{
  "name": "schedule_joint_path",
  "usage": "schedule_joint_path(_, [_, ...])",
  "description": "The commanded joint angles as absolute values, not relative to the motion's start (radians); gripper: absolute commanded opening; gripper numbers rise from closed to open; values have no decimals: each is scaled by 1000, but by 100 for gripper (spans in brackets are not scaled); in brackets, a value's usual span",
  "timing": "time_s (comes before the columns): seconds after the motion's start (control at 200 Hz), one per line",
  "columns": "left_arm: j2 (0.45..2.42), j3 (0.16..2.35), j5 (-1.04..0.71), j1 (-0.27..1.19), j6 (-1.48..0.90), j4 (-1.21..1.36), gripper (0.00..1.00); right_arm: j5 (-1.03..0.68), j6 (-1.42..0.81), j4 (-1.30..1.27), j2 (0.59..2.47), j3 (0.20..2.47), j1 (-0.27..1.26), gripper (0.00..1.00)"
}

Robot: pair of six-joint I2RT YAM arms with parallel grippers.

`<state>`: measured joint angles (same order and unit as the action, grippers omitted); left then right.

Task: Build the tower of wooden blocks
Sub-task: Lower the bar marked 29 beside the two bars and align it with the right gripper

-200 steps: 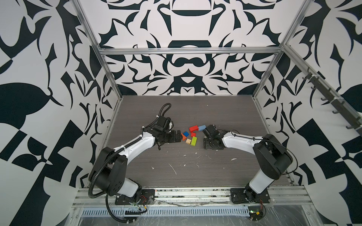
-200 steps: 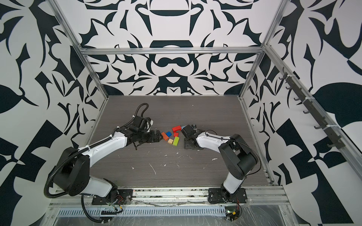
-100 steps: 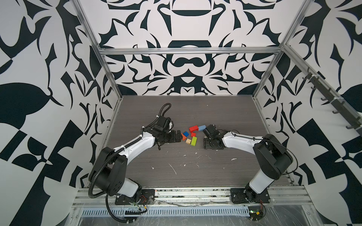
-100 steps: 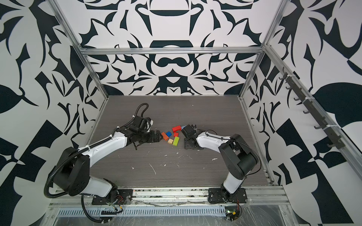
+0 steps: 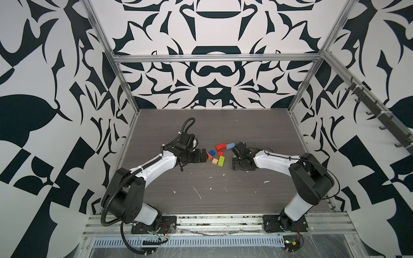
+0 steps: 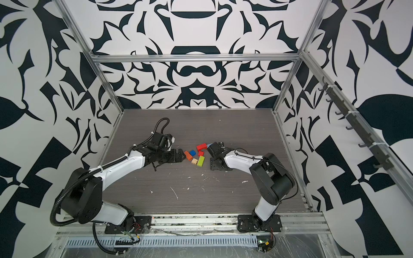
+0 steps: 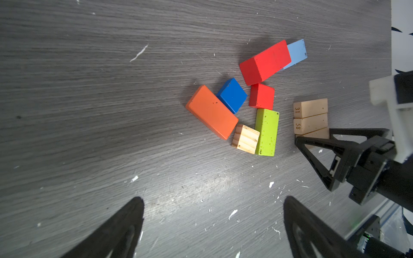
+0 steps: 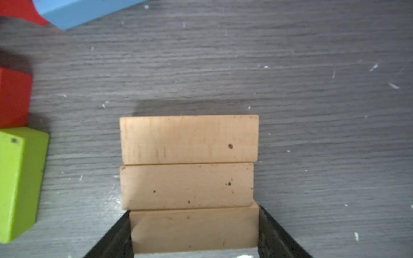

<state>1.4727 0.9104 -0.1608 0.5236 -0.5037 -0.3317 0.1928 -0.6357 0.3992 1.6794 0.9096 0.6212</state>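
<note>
The wood block tower (image 8: 187, 186) is at one layer: three tan bars laid flat on the table (image 8: 312, 89), side by side with their long faces touching. The right gripper (image 8: 194, 212) is closed partway on the outer tan bar (image 8: 194, 232), one finger against each end. The left gripper (image 7: 213, 201) is fully open and empty. It points toward the loose coloured blocks, among them the orange bar (image 7: 211, 111) and the lime green bar (image 7: 267, 131). These lie between the two grippers, just beside the tan row.
</note>
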Motion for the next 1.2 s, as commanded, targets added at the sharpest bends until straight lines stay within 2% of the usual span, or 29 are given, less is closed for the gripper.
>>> schedule_joint_path(0.0, [1456,940,-159,520,-497,-352,100,133,-641,442,1697,904,615,72])
schedule_joint_path(1.195, [1444,926,-153,520,-497,-348,100,115,-658,437,1679,914,632,72])
